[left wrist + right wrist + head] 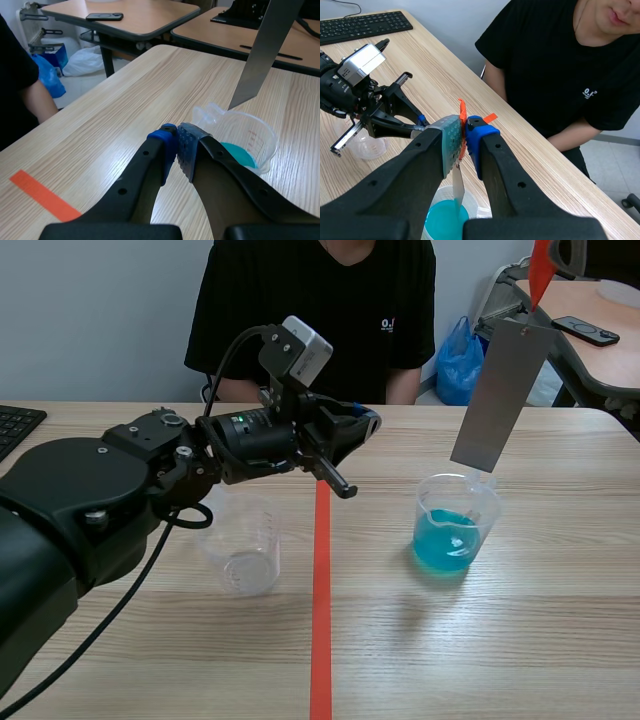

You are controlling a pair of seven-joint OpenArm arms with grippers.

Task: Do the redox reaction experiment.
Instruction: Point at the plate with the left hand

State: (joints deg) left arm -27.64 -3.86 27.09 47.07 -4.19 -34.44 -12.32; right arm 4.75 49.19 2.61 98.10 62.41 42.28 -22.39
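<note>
- Pinching the orange tab (462, 111) with the right gripper (463, 136): fingers clamped on it, pads nearly meeting, apparently gripping tape rather than metal.
- Dangling the metal strip (497, 395) off that tab, tilted, with its lower end hovering just above the rim of the beaker of blue liquid (455, 527). Not looking dipped yet.
- Judging the strip as a thin, stiff, light sheet, likely swinging or twisting freely under a soft tape hinge with little control of angle.
- Treating the tab as the weak link, possibly peeling or slipping under a jerk. Favouring a slow, straight descent.
- Rating the top-end hold as sensible: leaving the lower part bare for the liquid and the fingers well clear of it.
- Reading the beaker as light, clear, probably plastic, and part filled, sitting on the surface (540, 640). Risking a nudge or tip with a strip corner against the rim or spout.
- Hovering the left gripper (176, 146) above the surface with the filled beaker ahead of it, fingers pressed together on nothing.
- Noting the empty beaker (240, 548) under the left arm, well apart from the filled one, across the tape line.
</note>
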